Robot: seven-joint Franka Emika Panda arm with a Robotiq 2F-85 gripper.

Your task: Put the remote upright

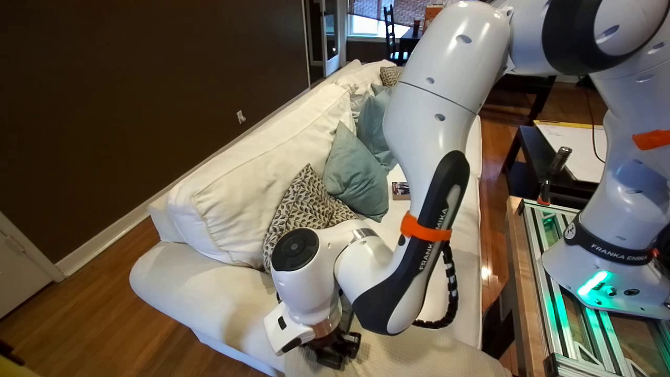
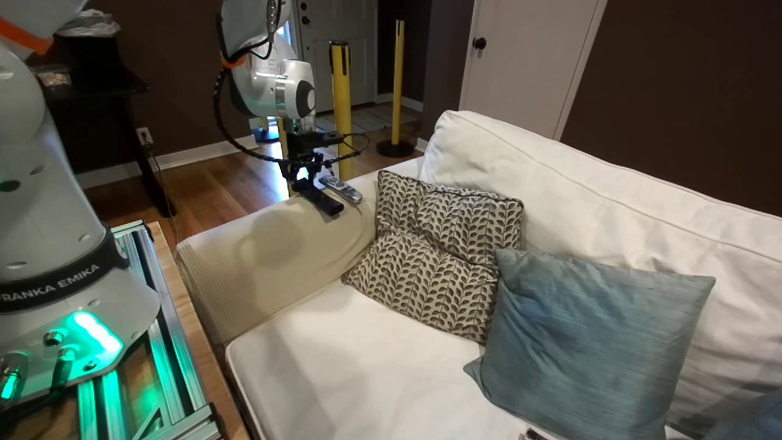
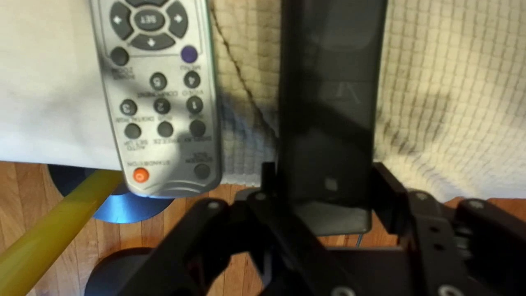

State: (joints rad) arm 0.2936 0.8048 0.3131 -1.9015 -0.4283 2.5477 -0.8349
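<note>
Slim black rectangular remote control [image 3: 331,111] is found lying, not upright, directly beneath the black two-fingered gripper [image 3: 324,179]. It is taken near one end: both fingers [image 3: 388,191] are set against its long edges, and a grasp is judged to be made, though firmness cannot be verified. Reaching and grasping are assessed as done; raising, turning on end, setting down and releasing are left.

By size, around the gripper: a white fabric sofa [image 2: 366,360] is noted, its armrest [image 2: 263,263] placed below the gripper under a beige grid-textured cover [image 3: 444,61]. A yellow cylindrical post [image 3: 57,226] is stood past the armrest. A pale cushion with a dark leaf pattern [image 2: 427,275] is propped to the seat side of the gripper. A light grey remote with round buttons [image 3: 158,94] is laid just beside the grasped one, not touching; it could be knocked during the turn. Doubtful footing is expected on the soft, rounded armrest.
</note>
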